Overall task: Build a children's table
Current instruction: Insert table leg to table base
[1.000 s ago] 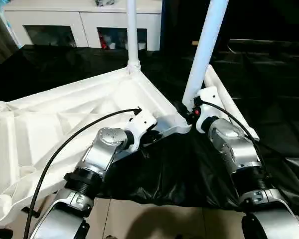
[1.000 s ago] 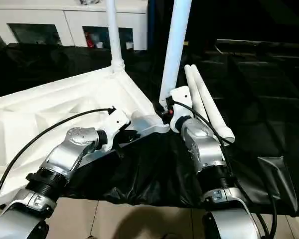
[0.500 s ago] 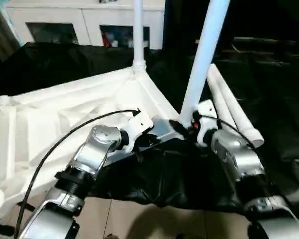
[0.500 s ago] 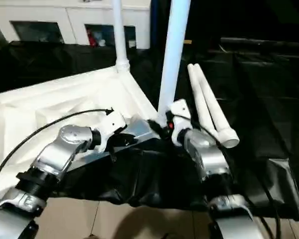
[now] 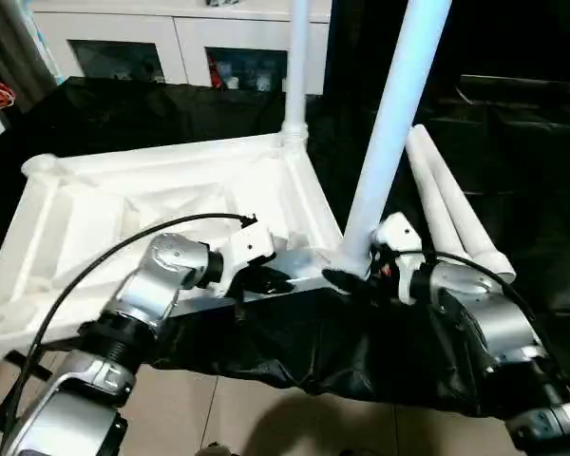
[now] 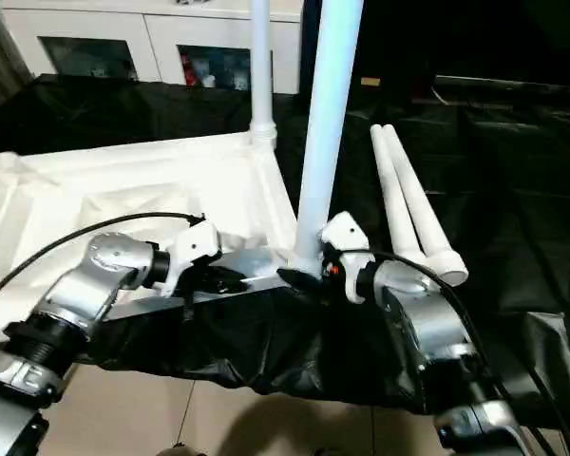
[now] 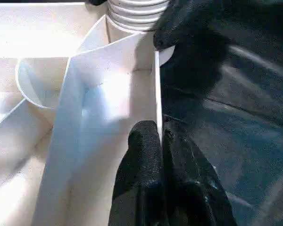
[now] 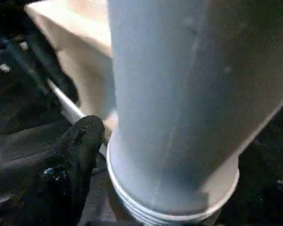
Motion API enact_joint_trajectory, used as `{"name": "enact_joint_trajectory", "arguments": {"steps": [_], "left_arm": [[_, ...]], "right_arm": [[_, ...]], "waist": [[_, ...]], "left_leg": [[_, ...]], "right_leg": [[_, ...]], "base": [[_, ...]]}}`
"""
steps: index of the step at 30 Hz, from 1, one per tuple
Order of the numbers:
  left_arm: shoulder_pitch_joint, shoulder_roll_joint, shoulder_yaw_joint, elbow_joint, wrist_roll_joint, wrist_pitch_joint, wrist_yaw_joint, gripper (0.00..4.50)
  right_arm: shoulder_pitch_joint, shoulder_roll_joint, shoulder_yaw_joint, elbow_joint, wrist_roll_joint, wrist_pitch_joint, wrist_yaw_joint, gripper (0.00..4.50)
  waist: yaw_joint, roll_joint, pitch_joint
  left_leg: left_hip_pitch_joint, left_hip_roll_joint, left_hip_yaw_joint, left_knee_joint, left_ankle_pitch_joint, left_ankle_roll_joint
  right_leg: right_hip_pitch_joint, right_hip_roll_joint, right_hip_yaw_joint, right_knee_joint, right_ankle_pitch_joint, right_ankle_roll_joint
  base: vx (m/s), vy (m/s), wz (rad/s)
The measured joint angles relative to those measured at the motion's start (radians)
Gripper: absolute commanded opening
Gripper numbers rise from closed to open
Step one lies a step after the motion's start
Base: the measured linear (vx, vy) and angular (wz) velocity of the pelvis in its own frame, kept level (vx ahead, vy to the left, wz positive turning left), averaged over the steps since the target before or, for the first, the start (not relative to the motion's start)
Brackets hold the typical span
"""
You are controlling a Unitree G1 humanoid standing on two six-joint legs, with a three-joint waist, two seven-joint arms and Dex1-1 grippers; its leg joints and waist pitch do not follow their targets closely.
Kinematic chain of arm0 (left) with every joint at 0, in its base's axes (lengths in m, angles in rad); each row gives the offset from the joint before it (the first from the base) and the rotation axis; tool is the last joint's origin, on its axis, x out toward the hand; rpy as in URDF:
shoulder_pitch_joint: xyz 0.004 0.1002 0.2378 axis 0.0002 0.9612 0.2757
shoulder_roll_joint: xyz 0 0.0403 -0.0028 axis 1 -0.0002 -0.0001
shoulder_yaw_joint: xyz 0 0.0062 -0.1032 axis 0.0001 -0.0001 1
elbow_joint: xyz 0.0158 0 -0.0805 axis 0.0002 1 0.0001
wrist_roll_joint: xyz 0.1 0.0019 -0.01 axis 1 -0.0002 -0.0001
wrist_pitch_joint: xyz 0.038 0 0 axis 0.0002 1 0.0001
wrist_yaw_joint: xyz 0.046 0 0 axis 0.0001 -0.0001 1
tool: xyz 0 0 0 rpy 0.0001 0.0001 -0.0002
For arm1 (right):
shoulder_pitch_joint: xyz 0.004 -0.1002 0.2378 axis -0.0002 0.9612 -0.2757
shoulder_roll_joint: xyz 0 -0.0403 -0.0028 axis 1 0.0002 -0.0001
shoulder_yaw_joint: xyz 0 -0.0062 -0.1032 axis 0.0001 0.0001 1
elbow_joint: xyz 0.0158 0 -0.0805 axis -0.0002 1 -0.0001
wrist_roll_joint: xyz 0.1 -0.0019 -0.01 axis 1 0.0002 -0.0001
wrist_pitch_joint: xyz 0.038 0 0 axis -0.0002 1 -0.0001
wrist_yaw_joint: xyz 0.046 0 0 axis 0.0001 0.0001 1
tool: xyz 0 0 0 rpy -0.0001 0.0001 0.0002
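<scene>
The top (image 5: 171, 204) lay ribbed side up on the black sheet (image 5: 361, 351), two legs (image 5: 391, 114) standing in its corner sockets and two more (image 5: 451, 204) lying beside it. The left gripper (image 7: 159, 141) was pinched on the top's thin edge wall, while the right gripper (image 5: 347, 278) stood spread around the near leg's base without clamping it. If that leg was not fully seated, it could lean or pop out, and a tug from the pinching hand could slide the top on the slick sheet.

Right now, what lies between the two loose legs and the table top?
In the left eye view, the leg standing in the table top's corner socket, beside the loose legs.
</scene>
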Motion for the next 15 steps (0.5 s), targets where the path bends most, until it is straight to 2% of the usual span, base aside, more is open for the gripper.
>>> {"name": "enact_joint_trajectory", "arguments": {"steps": [4,9,14,15], "left_arm": [[-0.021,0.008,-0.008,0.048,-0.008,-0.044,-0.052,0.0],[-0.034,0.01,-0.015,0.083,-0.008,-0.075,-0.074,0.0],[-0.041,0.011,-0.019,0.102,-0.008,-0.091,-0.087,0.0],[-0.043,0.011,-0.019,0.108,-0.008,-0.093,-0.089,0.0]], "right_arm": [[0.038,-0.028,0.002,-0.057,0.004,-0.012,0.04,3.77],[0.046,-0.026,0.005,-0.084,0.019,-0.015,0.051,3.77],[0.05,-0.026,0.017,-0.106,0.025,-0.026,0.061,3.77],[0.05,-0.025,0.018,-0.106,0.025,-0.028,0.062,3.62]], "waist": [[0.011,0.001,0.0],[0.02,0.002,0.0],[0.023,0.002,0.0],[0.023,0.002,0.0]], "left_leg": [[0.0,0.001,0.002,0.001,0.0,0.001],[0.001,0.002,0.003,0.003,0.0,0.001],[0.001,0.003,0.004,0.004,0.001,-0.001],[0.001,0.003,0.004,0.004,0.001,-0.001]], "right_leg": [[0.0,-0.001,-0.001,0.0,0.0,0.0],[0.0,-0.001,0.0,0.003,0.0,0.0],[0.001,-0.001,0.0,0.004,0.0,0.0],[0.001,-0.001,-0.001,0.004,0.0,0.0]], "base": [[0.0,0.0,0.0],[0.0,0.0,0.0],[0.0,0.0,0.0],[0.0,0.0,0.0]]}}
